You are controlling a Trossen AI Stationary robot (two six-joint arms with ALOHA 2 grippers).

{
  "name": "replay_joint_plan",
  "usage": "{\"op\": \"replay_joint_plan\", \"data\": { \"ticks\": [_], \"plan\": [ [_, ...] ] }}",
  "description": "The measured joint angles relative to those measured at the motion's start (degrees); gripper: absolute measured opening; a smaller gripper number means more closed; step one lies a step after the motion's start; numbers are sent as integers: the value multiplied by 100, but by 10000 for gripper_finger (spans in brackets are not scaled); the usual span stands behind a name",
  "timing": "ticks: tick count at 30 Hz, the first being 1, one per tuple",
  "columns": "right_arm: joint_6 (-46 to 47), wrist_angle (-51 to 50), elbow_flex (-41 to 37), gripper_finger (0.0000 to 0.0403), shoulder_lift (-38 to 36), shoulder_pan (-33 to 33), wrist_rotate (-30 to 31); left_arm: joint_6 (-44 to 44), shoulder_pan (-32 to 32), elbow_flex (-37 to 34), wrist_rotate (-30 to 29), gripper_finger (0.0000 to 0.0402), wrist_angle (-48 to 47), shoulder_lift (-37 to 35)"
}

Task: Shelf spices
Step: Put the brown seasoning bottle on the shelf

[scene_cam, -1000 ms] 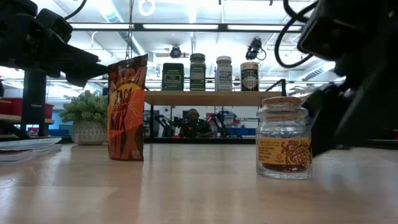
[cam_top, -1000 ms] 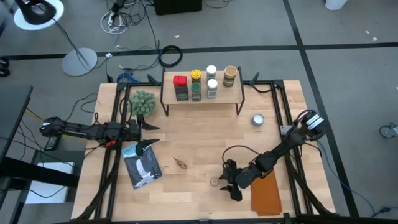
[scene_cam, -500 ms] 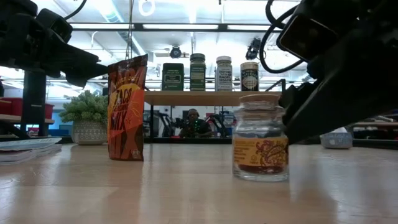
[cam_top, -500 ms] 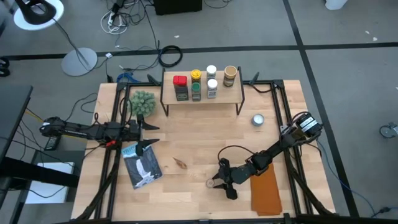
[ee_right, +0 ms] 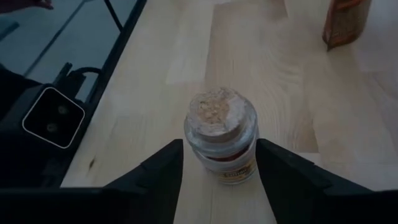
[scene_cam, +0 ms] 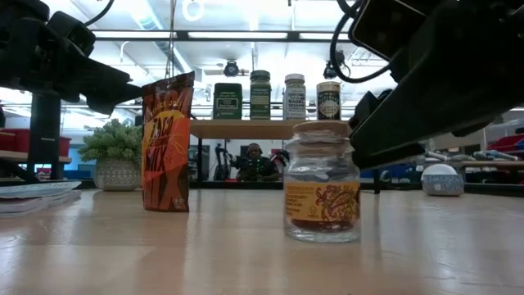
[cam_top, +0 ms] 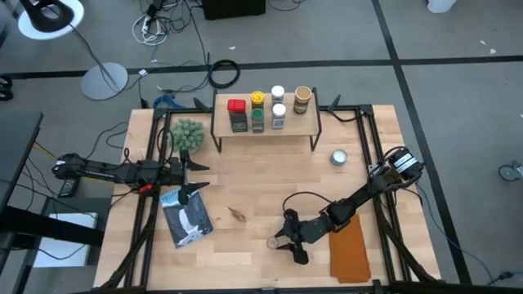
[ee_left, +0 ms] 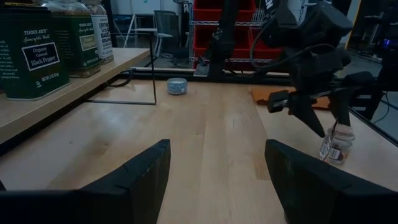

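Right gripper: low over the front of the light wooden tabletop, well in front of the shelf; its two dark fingers straddle a small clear glass jar with a cork lid and a yellow-red label. Whether the fingers press the glass or stand just clear of it, I cannot tell.
Jar: upright on the tabletop, between the right gripper's fingers, well apart from the shelf.
Left gripper: parted fingers, holding nothing, hovering at the table's left side, left of and in front of the shelf.
Shelf: a low riser with a light wooden top and thin black legs at the table's far edge.
On the shelf: six spice containers counted from above, a red-lidded dark tin, two in the yellow and green column, two white-lidded jars, one brown jar.
Front of the shelf: one orange-brown pouch standing upright; one round silvery tin to the right; one fuzzy green plant ball to the left; one booklet; one brown flat sheet beside the right arm.
Room: grey floor, cables, a white lamp stand; a person far behind, seen under the shelf.
Hard to make out: most labels on the shelf; the jar is barely visible from above.
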Motion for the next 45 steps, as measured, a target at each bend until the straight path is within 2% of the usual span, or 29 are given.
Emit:
{"op": "replay_joint_plan", "data": {
  "ticks": [16, 21, 32, 45],
  "plan": [
    [-817, -2, 182, 206, -1, -306, -56, -2, 0, 0, 2, 267, 0, 0],
    [-1030, -299, 311, 206, -3, -369, 333, 0, 0, 0, 3, 267, 0, 2],
    [-1085, 209, 323, 206, -6, -331, 157, 0, 2, 0, 4, 267, 0, 1],
    [-1727, 67, 1011, 203, -5, -421, 227, 0, 0, 0, 4, 267, 0, 2]
  ]
}}
